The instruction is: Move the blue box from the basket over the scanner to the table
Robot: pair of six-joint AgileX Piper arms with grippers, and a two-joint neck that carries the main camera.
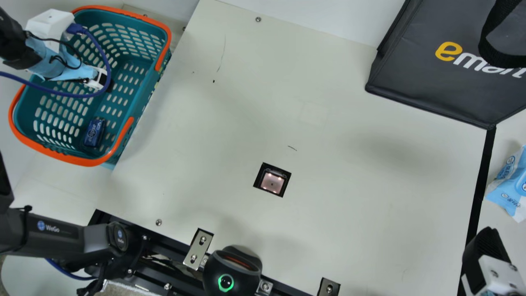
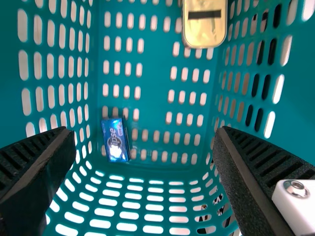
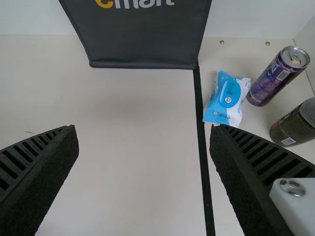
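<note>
The basket (image 1: 145, 98) is teal with orange handles (image 1: 163, 53), the box (image 1: 94, 132) blue, the bag (image 1: 404, 74) dark grey.

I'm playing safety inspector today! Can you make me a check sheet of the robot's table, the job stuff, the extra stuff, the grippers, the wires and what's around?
Surface: cream table has thin dark marks and the scanner set in, lit.
Job's things: blue box inside the teal basket.
Clutter: gold tin in the basket; wipes pack, purple can and dark can beyond the black strip.
Left gripper: open in the basket, holding nothing.
Right gripper: open, holding nothing.
Cables: blue cable loops over the basket.
Surroundings: black bag at the back; pale wall behind.
</note>
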